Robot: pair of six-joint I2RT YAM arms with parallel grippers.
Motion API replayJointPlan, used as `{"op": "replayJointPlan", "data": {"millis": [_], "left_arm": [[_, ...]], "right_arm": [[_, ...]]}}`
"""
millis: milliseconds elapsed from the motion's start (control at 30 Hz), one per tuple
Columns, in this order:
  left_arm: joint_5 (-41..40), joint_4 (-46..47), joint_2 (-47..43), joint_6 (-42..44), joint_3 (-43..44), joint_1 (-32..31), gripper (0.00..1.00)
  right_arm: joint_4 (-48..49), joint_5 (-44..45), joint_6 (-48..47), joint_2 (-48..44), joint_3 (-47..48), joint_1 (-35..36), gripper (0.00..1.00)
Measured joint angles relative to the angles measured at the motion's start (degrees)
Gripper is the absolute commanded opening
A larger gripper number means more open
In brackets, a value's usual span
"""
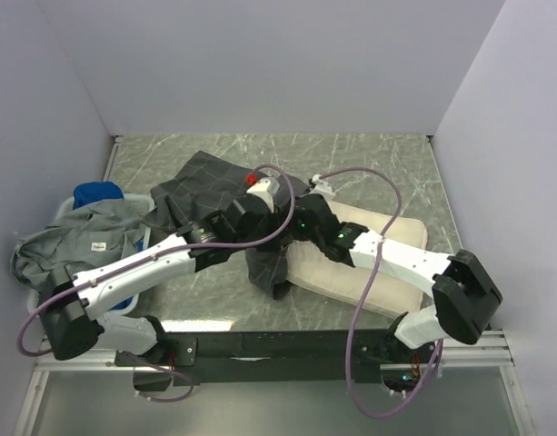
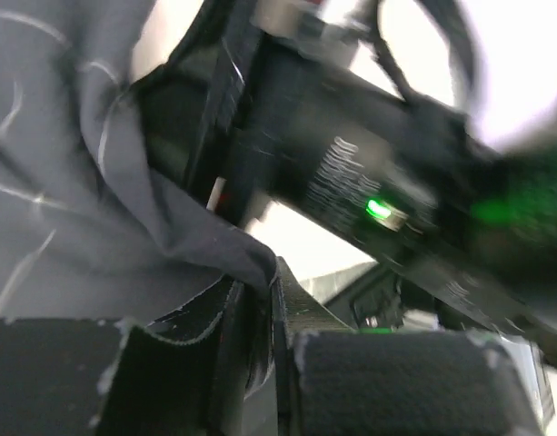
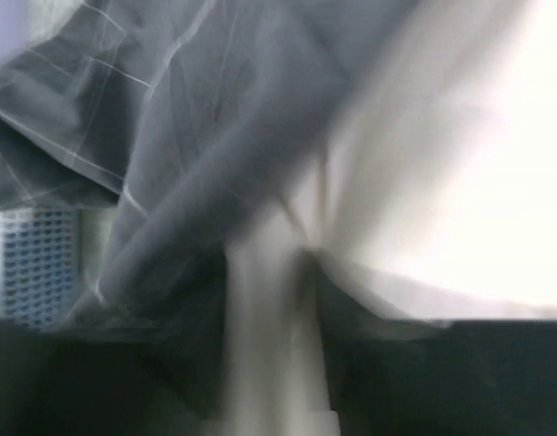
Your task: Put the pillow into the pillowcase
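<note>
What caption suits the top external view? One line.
Dark grid-patterned pillowcase bunched over one end of the cream pillow, most of it uncovered.

You'll see the cream pillow (image 1: 325, 278) lying flat and angled toward the right edge. Its left end is covered by the crumpled charcoal, grid-patterned pillowcase (image 1: 205, 182), which spreads toward the far-left corner.

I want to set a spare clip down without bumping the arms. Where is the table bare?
Bare table runs along the far edge, widest at the far right corner beyond the pillow. A smaller patch sits near, between the left arm and the pillow. The middle is crowded: pillowcase and right arm; the basket fills the left.
</note>
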Motion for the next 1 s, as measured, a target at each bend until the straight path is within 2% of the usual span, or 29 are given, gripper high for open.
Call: {"op": "replayJointPlan", "data": {"millis": [33,67,167,267,400,433,600,633,700,833,1000], "left_arm": [[-0.4,0.3,1.1,-0.2,0.4,0.4,0.19],[-0.8,0.6,2.1,-0.6,0.4,0.9,0.19],[-1.3,1.4,4.1,-1.7,-0.3,2.5,0.18],[-1.1,3.1,4.3,-3.1,-2.7,4.5,0.25],[-1.0,3.9,4.3,-3.6,-3.4,6.0,0.40],[-1.0,4.0,4.3,-3.6,-3.3,6.0,0.46],[-2.0,1.2,5.4,-0.9,1.9,6.1,0.61],[-2.5,0.5,6.5,0.2,4.6,6.1,0.66],[-4.3,-1.4,9.1,2.4,10.1,6.1,0.70],[-8.6,-5.1,14.1,7.3,18.7,6.1,0.84],[-13.5,-10.8,21.8,14.6,26.0,6.2,0.98]], "right_arm": [[1.5,-0.8,0.4,-0.7,-1.0,-0.4,0.69],[2.5,-1.7,0.6,-2.1,-2.6,-1.5,0.79],[2.8,-2.3,0.7,-10.1,-8.8,-5.4,0.94],[-0.2,-0.9,0.6,-20.6,-12.0,-6.8,1.00],[-6.6,4.0,0.8,-33.8,-12.8,-8.4,1.00],[-7.9,5.1,0.9,-35.8,-13.1,-9.9,1.00],[-15.4,7.3,-1.4,-43.1,-18.4,-27.2,1.00],[-16.5,6.9,-2.4,-43.4,-19.4,-31.0,1.00],[-17.6,4.4,-4.3,-42.9,-20.8,-37.9,1.00],[-17.5,-2.0,-8.3,-38.5,-22.5,-52.5,1.00],[-16.2,-7.8,-10.0,-36.3,-26.0,-61.2,1.00]]}}
